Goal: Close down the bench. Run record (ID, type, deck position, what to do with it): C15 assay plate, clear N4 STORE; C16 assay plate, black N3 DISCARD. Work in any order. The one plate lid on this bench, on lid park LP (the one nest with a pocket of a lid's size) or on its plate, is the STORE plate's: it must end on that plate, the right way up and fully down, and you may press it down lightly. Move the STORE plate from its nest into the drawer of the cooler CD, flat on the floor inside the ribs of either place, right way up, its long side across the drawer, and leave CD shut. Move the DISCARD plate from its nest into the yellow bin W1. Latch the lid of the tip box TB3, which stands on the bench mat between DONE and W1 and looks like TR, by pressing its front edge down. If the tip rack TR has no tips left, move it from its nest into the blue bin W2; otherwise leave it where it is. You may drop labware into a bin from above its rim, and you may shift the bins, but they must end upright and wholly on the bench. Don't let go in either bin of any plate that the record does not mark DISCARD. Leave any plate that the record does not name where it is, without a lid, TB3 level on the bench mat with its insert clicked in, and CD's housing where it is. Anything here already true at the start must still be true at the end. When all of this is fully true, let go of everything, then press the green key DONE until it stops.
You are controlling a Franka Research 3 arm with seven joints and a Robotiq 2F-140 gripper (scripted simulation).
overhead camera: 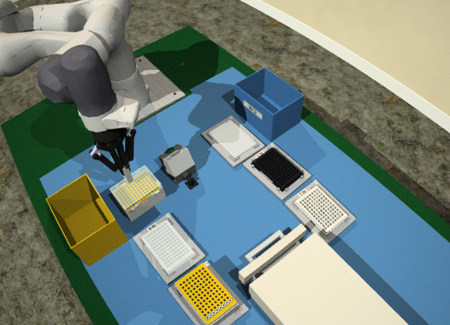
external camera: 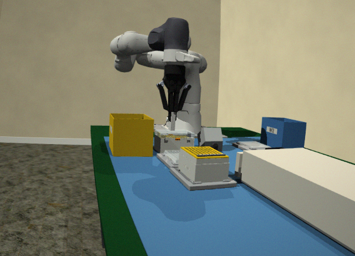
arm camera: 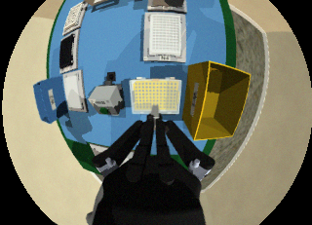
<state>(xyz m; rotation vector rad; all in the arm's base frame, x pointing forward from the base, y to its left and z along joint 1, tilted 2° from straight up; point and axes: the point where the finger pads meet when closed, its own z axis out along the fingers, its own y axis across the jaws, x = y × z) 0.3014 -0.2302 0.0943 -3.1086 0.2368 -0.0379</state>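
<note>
1. While its elbow folds back high, the arm (external camera: 160, 51) points the tool (overhead camera: 127, 174) straight down.
2. Its fingers are pressed together, empty, tips at the tip box TB3 (overhead camera: 140, 194) lid's edge, beside the yellow bin (overhead camera: 85, 219) on the tabletop (overhead camera: 225, 209).

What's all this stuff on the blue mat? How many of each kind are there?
Bins: 2, yellow and blue
Well plates: 3, black, white grid, clear
Tip boxes with yellow inserts: 2, lidded one under the shut gripper at, open rack
Plate lid: 1
Green key unit: 1
Cooler: 1
Total: 10
</note>
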